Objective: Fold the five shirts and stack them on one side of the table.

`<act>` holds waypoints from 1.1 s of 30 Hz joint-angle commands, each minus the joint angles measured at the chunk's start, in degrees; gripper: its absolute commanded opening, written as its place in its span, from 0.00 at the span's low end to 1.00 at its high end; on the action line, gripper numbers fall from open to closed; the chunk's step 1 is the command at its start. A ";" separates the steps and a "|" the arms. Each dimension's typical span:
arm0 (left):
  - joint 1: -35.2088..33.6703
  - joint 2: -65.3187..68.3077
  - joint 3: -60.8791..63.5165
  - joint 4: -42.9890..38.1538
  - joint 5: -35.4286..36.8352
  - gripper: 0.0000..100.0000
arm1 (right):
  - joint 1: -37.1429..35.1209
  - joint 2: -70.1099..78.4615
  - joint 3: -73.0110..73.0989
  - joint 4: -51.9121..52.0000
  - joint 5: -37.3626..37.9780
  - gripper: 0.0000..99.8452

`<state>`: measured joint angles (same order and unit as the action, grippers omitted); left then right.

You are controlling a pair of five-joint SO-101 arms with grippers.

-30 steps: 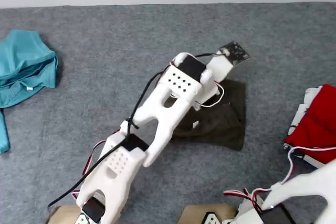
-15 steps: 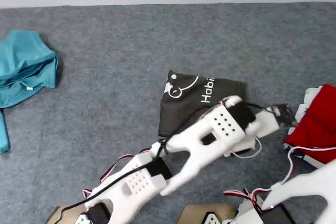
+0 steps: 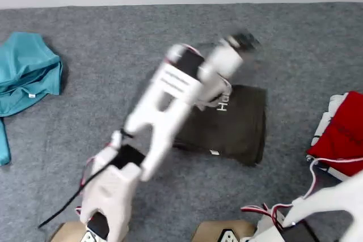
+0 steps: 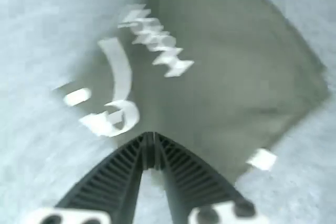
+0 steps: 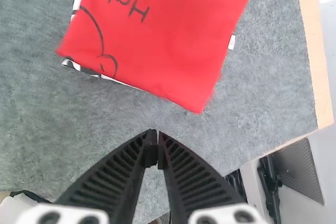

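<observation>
Jaws pressed together on both arms, nothing held.
The left gripper (image 4: 153,145) hangs over the dark shirt (image 4: 226,77), folded mid-table with its white print up. The right gripper (image 5: 157,140) is above the mat (image 5: 63,119) just beside the red shirt (image 5: 163,30). One red shirt lies folded on one white shirt (image 5: 71,62) at the right edge; one teal shirt (image 3: 25,75) is crumpled far left.

Print on red shirt (image 5: 157,30), dark shirt (image 3: 238,126)

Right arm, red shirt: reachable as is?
Probably yes. The right gripper hangs shut just short of the red shirt, with bare mat between them. The left arm is over the dark shirt, out of the way.
</observation>
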<state>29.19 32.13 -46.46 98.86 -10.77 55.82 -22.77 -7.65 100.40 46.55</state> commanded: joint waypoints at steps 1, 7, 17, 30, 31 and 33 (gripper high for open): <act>-7.47 -9.23 0.40 1.67 2.64 0.01 | -5.14 -2.24 3.16 2.15 -0.88 0.01; -18.81 -23.91 12.44 1.76 2.73 0.01 | -21.93 -1.63 11.69 1.36 -12.48 0.01; -39.56 -48.44 35.38 1.67 -3.08 0.01 | -44.35 8.48 21.27 -23.60 -26.29 0.01; -58.02 -56.09 40.40 1.67 -9.05 0.01 | -48.57 34.07 19.16 -50.51 -27.16 0.01; -58.20 -56.09 40.40 1.67 -9.41 0.01 | -48.66 36.18 17.23 -51.47 -27.16 0.01; -58.29 -56.09 40.40 1.67 -9.67 0.01 | -49.54 40.40 12.04 -51.30 -27.16 0.01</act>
<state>-28.57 -22.11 -5.85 99.47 -19.56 7.56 14.59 11.69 51.08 19.56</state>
